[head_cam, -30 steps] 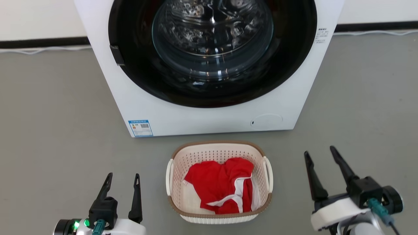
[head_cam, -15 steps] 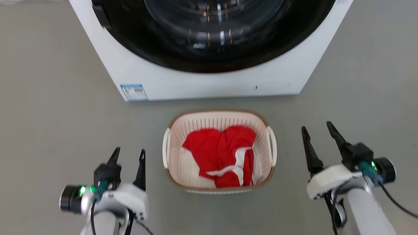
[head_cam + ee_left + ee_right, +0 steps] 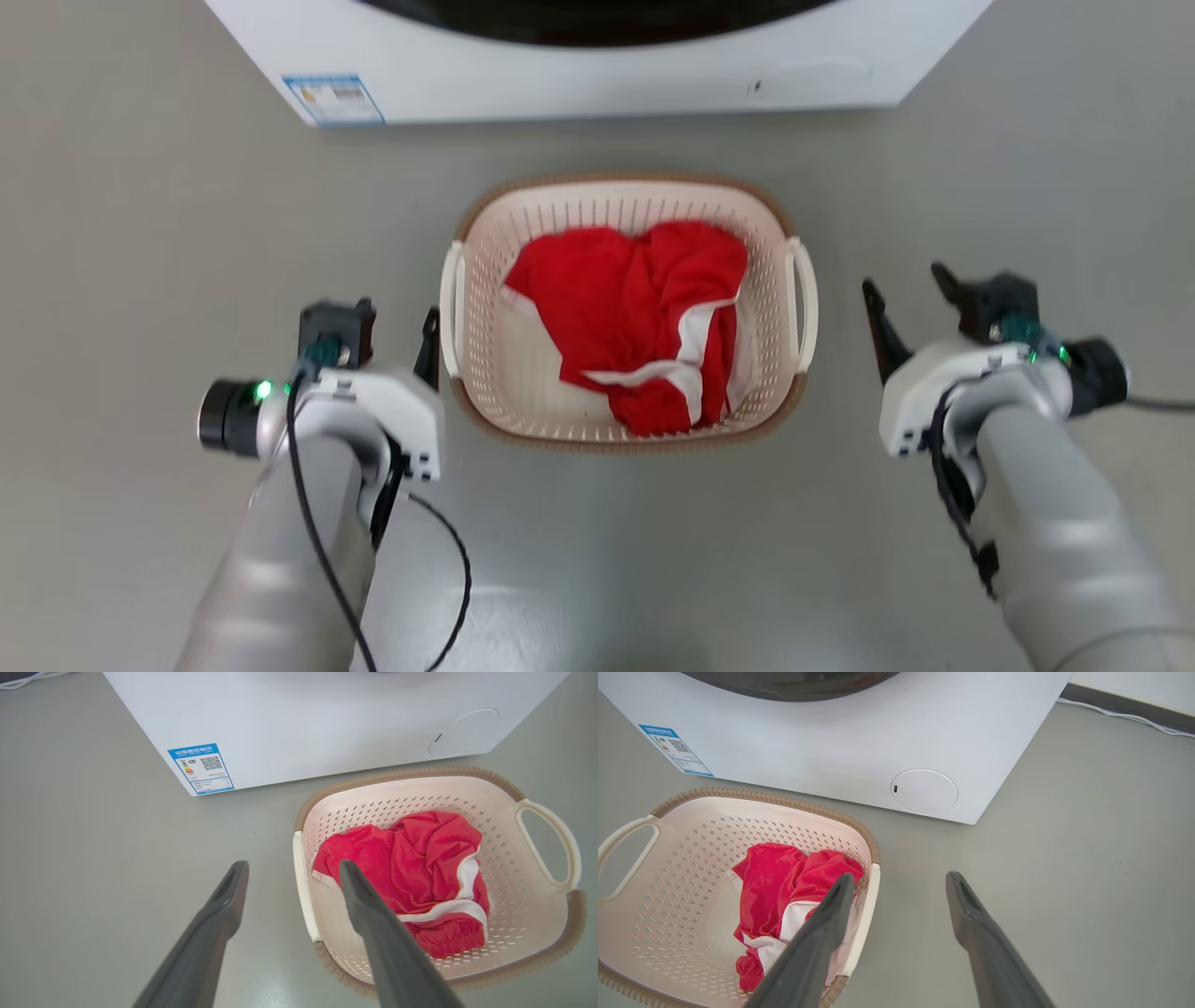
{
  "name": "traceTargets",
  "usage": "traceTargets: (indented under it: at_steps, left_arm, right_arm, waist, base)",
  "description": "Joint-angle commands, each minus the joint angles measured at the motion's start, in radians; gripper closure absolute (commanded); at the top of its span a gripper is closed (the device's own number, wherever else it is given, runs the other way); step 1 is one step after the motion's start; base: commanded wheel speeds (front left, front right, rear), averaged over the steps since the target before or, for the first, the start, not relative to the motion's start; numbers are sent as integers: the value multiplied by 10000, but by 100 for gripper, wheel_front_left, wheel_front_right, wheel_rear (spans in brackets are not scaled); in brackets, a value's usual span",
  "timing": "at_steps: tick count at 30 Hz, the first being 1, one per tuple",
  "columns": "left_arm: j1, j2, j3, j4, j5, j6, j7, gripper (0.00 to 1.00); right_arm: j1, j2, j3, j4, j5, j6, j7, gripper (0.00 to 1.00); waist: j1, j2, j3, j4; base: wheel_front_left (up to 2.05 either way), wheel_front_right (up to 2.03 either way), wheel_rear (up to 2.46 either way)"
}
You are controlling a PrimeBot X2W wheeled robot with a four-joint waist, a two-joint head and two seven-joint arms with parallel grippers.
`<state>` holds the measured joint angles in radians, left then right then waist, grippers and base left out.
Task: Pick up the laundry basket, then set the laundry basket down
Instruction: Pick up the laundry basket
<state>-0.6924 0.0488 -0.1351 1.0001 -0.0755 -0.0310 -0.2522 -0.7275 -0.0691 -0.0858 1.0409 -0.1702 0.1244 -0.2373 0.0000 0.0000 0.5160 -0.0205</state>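
The laundry basket (image 3: 485, 308), cream-white with a brown rim, stands on the grey floor in front of the washer, and a red and white garment (image 3: 644, 308) lies in it. My left gripper (image 3: 387, 327) is open just left of the basket's left handle (image 3: 453, 299), its inner finger close beside it. In the left wrist view that handle (image 3: 301, 882) lies between my open fingers (image 3: 293, 865). My right gripper (image 3: 904, 280) is open a short way right of the right handle (image 3: 805, 299). The right wrist view has this handle (image 3: 868, 905) beside the inner finger of my gripper (image 3: 900, 877).
The white washer (image 3: 597, 65) stands just beyond the basket, with a blue label (image 3: 334, 98) at its lower left corner. A black cable (image 3: 448, 579) hangs from my left arm. Grey floor spreads on both sides.
The head camera has tipped down, so the washer and basket slid up the picture. Both arms have reached forward and now flank the basket's handles. Both grippers stay open.
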Motion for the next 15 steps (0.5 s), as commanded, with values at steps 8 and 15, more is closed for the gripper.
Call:
traceTargets:
  at_steps: [8, 15]
  left_arm:
    - [-1771, 90, -8, 1450, -237, -49, 319, 0]
    - [-2804, 47, -265, 2256, -273, 59, 714, 0]
  right_arm:
    - [-1503, -55, -61, 1296, -468, 63, 235, 0]
    - [-2168, -107, -291, 1805, -914, 63, 308, 0]
  waist:
    - [0, 0, 1375, -6]
    - [0, 0, 2046, 16]
  base:
    - [0, 0, 0]
    - [0, 0, 0]
